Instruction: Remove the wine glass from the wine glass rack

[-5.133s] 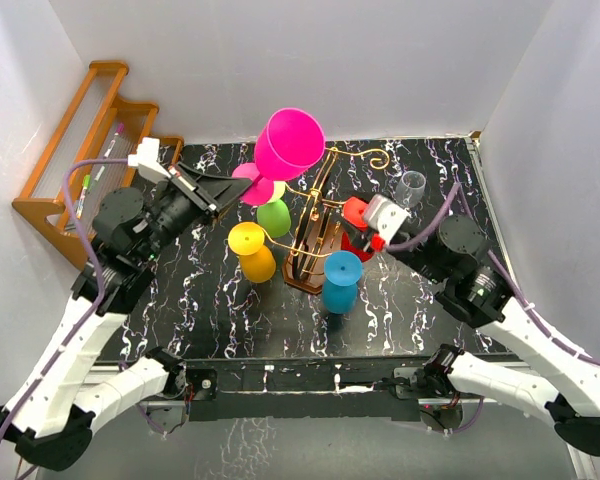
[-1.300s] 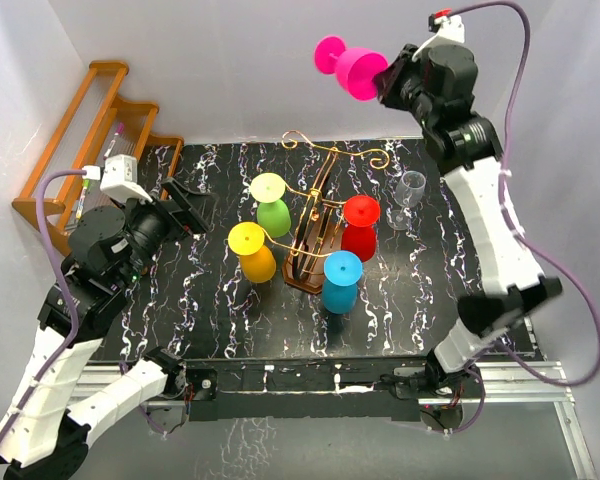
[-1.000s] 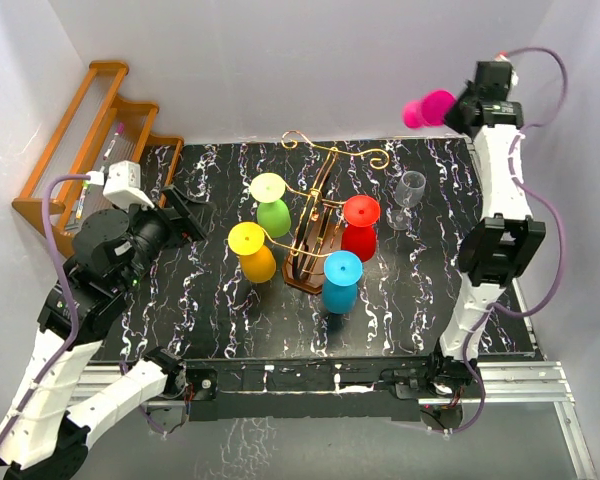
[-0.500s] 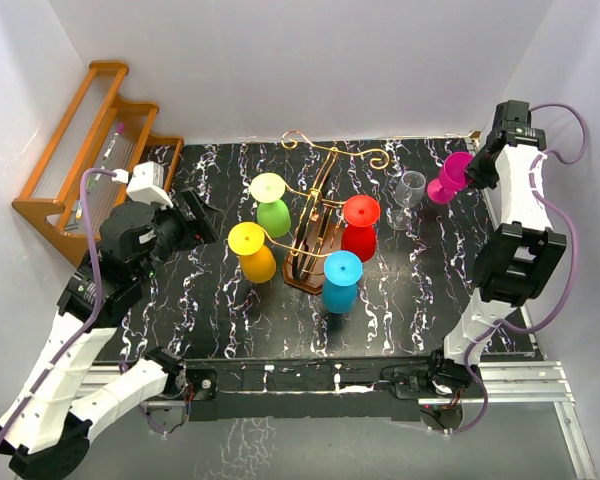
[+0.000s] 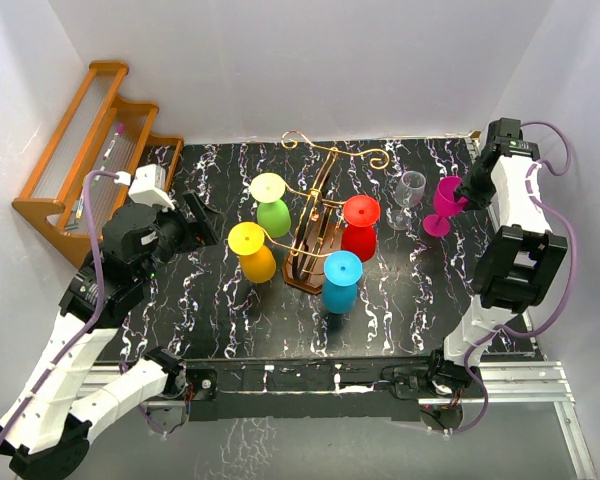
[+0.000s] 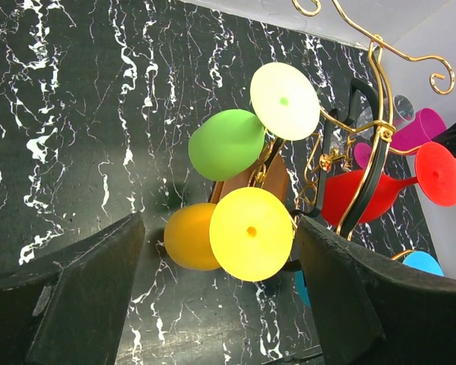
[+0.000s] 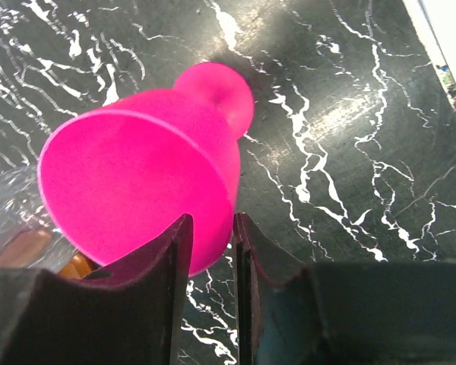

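The right gripper (image 7: 211, 222) is letting go of the pink wine glass (image 7: 137, 179), and its two fingers (image 7: 167, 296) are easing off the wall of the bowl near the rim, which is sitting in the narrow gap between them. The glass is standing upright below the gripper, off the rack (image 5: 315, 235), with its foot pointing down at the black marbled table (image 5: 230, 320); whether the foot is resting on the top or hanging just above it cannot be told. A clear glass (image 5: 412, 187) is standing just beside the pink one on the gripper's left, between it and the rack, which is sitting well apart on that same side. The rack's gold wire arms are carrying four more glasses, all hanging foot up and bowl down: a red glass (image 5: 361, 218) and a blue glass (image 5: 340, 277) on the side nearer the right gripper, a yellow glass (image 5: 248, 242) and a green glass (image 5: 274, 218) on the side nearer the left gripper (image 6: 219, 220). That gripper is released, its fingers (image 6: 83, 296) spreading wide above the table and gripping nothing, and the yellow and green glasses are showing straight ahead of it, framed between the fingers but apart from them. A wooden shelf (image 5: 85, 140) is standing at the table's edge behind the left gripper
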`<state>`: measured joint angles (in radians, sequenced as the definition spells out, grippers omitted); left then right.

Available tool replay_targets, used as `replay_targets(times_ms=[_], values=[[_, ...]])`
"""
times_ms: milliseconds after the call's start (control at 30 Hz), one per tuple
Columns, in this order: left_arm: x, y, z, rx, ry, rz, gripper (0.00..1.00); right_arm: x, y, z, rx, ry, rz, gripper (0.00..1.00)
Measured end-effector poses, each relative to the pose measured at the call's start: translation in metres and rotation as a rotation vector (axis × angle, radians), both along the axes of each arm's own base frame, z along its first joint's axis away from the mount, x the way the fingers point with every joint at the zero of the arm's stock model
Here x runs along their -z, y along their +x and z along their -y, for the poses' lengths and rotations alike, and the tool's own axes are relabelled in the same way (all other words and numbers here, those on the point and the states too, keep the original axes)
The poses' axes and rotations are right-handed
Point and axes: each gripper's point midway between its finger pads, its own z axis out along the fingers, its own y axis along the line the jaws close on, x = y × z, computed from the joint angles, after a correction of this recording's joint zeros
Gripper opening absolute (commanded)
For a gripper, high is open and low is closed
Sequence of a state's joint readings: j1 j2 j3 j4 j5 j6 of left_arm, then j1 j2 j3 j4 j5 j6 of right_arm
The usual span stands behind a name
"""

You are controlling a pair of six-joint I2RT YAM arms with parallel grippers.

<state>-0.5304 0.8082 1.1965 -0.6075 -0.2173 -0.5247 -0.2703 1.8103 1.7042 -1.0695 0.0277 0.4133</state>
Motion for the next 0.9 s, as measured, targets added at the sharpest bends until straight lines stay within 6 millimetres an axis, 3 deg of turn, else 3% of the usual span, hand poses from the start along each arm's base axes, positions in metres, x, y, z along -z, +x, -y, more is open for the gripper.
replay_targets(times_ms=[133,300,600,700,800,900], values=[[0.0,0.0,0.0,-0.001,-0.004,0.0,0.79,-0.01,0.001,-0.009,-0.037,0.032,0.038,0.32],[0.005,-0.002,0.0,-0.002,-0.006,-0.009,0.79,-0.043,0.001,-0.018,-0.069,0.045,0.14,0.33],[0.002,-0.005,-0.001,-0.001,-0.015,0.001,0.78,-0.062,0.005,-0.039,-0.135,0.105,0.205,0.33],[0.002,-0.007,-0.003,-0.002,-0.023,0.008,0.78,-0.093,0.009,-0.074,-0.228,0.143,0.292,0.33],[0.002,-0.008,-0.003,-0.003,-0.028,0.01,0.78,-0.136,0.0,-0.135,-0.382,0.209,0.412,0.35],[0.001,-0.008,-0.003,-0.005,-0.034,0.013,0.78,-0.176,-0.027,-0.199,-0.554,0.322,0.535,0.4]])
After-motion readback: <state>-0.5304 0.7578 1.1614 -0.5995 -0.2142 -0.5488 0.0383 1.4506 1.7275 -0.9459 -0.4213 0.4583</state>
